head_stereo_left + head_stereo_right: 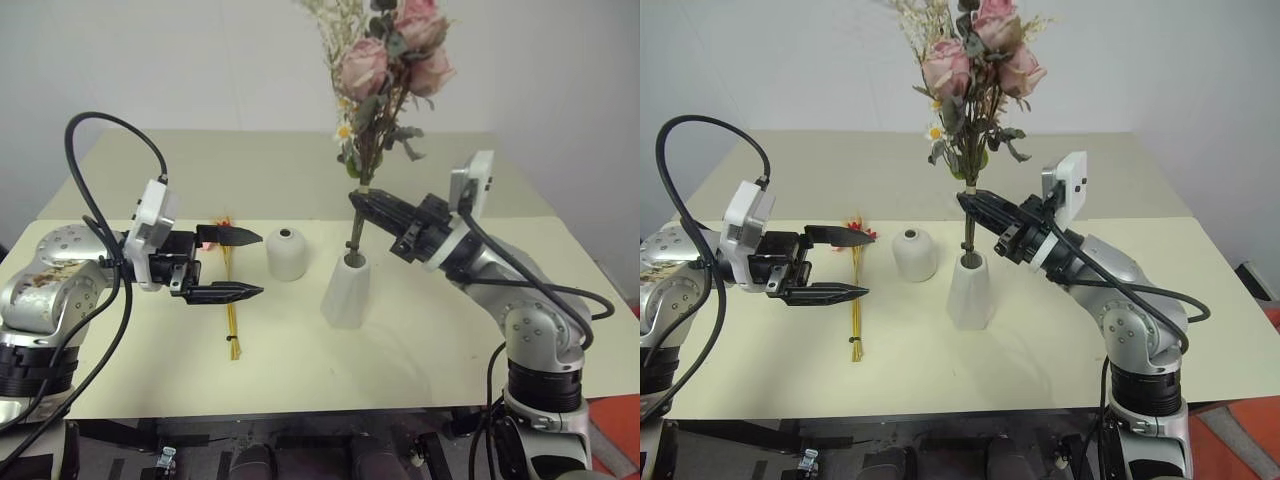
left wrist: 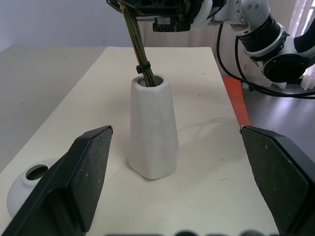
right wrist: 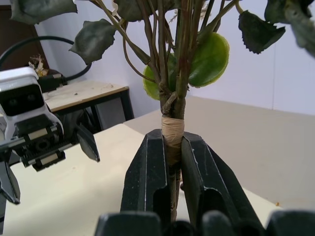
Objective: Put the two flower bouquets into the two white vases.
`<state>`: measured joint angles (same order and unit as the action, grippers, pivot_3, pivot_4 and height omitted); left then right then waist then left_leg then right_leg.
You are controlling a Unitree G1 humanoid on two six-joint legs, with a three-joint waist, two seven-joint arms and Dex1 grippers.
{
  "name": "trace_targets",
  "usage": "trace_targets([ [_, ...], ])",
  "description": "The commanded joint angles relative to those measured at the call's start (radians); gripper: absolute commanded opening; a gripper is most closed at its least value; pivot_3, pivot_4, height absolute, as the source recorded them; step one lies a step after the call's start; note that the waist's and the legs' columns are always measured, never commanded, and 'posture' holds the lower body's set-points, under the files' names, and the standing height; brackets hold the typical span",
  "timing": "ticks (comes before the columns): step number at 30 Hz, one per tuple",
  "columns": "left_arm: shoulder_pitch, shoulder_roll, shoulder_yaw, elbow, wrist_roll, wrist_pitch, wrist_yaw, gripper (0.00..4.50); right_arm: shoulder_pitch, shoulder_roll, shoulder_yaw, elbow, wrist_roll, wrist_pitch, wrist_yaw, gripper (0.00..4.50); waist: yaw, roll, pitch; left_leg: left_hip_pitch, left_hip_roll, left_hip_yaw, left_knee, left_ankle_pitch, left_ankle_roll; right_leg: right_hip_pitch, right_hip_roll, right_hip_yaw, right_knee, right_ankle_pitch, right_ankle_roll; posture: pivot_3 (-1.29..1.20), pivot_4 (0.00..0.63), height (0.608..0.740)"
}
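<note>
Right gripper (image 1: 362,203) is clamped on the taped stems of the full pink-rose bouquet (image 1: 385,70), whose stem ends sit in the tall tapered matte white vase (image 1: 347,287) directly below it. Left gripper (image 1: 243,265) hangs spread wide, empty, beside the slim yellow-stemmed bunch (image 1: 231,315).

Pink roses (image 1: 395,50) w/ green leaves, whitish sprigs; slim bunch (image 1: 231,300) yellow stems, red-pink blooms. Both vases matte white: tall cone (image 1: 346,288), short round (image 1: 286,253). Table (image 1: 420,350) cream. Gripper fingers (image 1: 230,291) black.

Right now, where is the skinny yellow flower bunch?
The slim yellow bunch lies flat on the table, on the robot's left, beside the short vase and behind the open left gripper.
</note>
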<state>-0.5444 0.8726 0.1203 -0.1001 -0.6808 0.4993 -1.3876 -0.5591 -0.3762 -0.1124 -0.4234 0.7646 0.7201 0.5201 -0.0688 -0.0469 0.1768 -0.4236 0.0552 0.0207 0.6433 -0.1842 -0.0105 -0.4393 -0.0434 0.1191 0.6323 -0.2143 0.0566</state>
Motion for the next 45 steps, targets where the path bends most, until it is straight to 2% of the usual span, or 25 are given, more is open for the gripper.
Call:
trace_targets([
  [1, -0.024, 0.014, 0.013, -0.011, 0.005, -0.019, -0.009, 4.5, 0.028, -0.004, 0.016, -0.053, -0.035, -0.068, 0.01, 0.18, 0.0, 0.0, 0.0, 0.0, 0.0, 0.0, 0.0, 0.0, 0.0, 0.0, 0.0, 0.0, 0.0, 0.0, 0.0, 0.0, 0.15, 0.74],
  [7, -0.033, 0.01, 0.01, -0.007, 0.012, -0.019, -0.012, 4.5, 0.077, 0.001, 0.055, -0.058, -0.101, -0.127, 0.005, 0.18, -0.001, 0.0, 0.0, 0.0, 0.0, 0.0, 0.0, 0.0, 0.0, 0.0, 0.0, 0.0, 0.0, 0.0, 0.001, 0.0, 0.15, 0.74],
  [14, -0.024, 0.011, 0.018, 0.004, 0.021, -0.02, -0.001, 4.5, 0.168, -0.042, 0.052, -0.085, -0.133, -0.177, 0.065, 2.55, 0.001, 0.0, 0.0, 0.0, 0.0, 0.0, 0.0, 0.0, 0.0, 0.0, 0.0, 0.0, 0.0, 0.0, 0.001, 0.0, 0.15, 0.74],
  [19, 0.012, 0.02, 0.044, 0.042, 0.055, -0.018, 0.057, 4.5, 0.271, -0.165, 0.001, -0.118, -0.106, -0.194, 0.191, 4.36, 0.006, 0.0, 0.0, 0.0, -0.001, 0.0, 0.0, 0.0, 0.0, 0.001, 0.0, 0.0, 0.0, -0.001, 0.002, 0.0, 0.15, 0.74],
  [21, 0.029, 0.027, 0.042, 0.056, 0.112, -0.003, 0.14, 4.5, 0.3, -0.222, -0.042, -0.111, -0.084, -0.186, 0.236, 4.44, 0.006, 0.0, 0.0, 0.001, 0.0, 0.0, 0.001, 0.0, 0.0, 0.001, 0.0, 0.0, 0.0, -0.001, 0.002, 0.0, 0.15, 0.74],
  [24, 0.015, 0.04, -0.009, 0.073, 0.229, 0.111, 0.326, 4.5, 0.325, -0.313, -0.105, -0.082, -0.065, -0.17, 0.304, 4.44, 0.005, 0.0, 0.0, 0.001, 0.0, 0.0, 0.001, 0.0, 0.0, 0.001, 0.0, 0.0, 0.001, -0.002, 0.003, 0.0, 0.15, 0.74],
  [28, -0.065, 0.055, -0.124, 0.098, 0.327, 0.372, 0.473, 4.5, 0.313, -0.41, -0.16, -0.016, -0.057, -0.171, 0.379, 4.44, 0.004, 0.0, 0.0, 0.003, -0.001, 0.0, 0.002, 0.0, 0.0, 0.002, 0.0, 0.0, 0.002, -0.002, 0.003, 0.0, 0.15, 0.74],
  [32, -0.213, -0.002, -0.238, 0.182, 0.396, 0.652, 0.598, 4.5, 0.261, -0.479, -0.177, 0.067, -0.07, -0.195, 0.451, 4.44, 0.008, -0.001, 0.0, 0.002, -0.002, -0.002, 0.002, 0.0, 0.0, 0.002, 0.0, 0.0, 0.001, -0.002, 0.004, 0.0, 0.15, 0.74],
  [38, -0.345, -0.117, -0.362, 0.34, 0.456, 0.785, 0.672, 4.5, 0.184, -0.565, -0.168, 0.134, -0.069, -0.204, 0.573, 4.44, 0.011, -0.001, 0.0, 0.001, -0.003, -0.003, 0.002, 0.0, 0.0, 0.002, 0.0, 0.0, 0.0, -0.002, 0.004, 0.0, 0.15, 0.74],
  [41, -0.375, -0.154, -0.406, 0.413, 0.488, 0.795, 0.694, 3.93, 0.168, -0.61, -0.166, 0.154, -0.064, -0.209, 0.648, 4.5, 0.014, -0.001, 0.0, 0.0, -0.003, -0.004, 0.002, 0.0, 0.0, 0.001, 0.0, 0.0, 0.0, -0.002, 0.004, 0.0, 0.15, 0.74],
  [45, -0.385, -0.18, -0.439, 0.489, 0.533, 0.758, 0.718, 2.59, 0.163, -0.664, -0.165, 0.176, -0.065, -0.219, 0.748, 4.5, 0.018, 0.0, 0.0, 0.002, -0.004, -0.004, 0.002, 0.0, 0.0, 0.002, 0.0, 0.0, 0.001, -0.002, 0.004, 0.0, 0.15, 0.74],
])
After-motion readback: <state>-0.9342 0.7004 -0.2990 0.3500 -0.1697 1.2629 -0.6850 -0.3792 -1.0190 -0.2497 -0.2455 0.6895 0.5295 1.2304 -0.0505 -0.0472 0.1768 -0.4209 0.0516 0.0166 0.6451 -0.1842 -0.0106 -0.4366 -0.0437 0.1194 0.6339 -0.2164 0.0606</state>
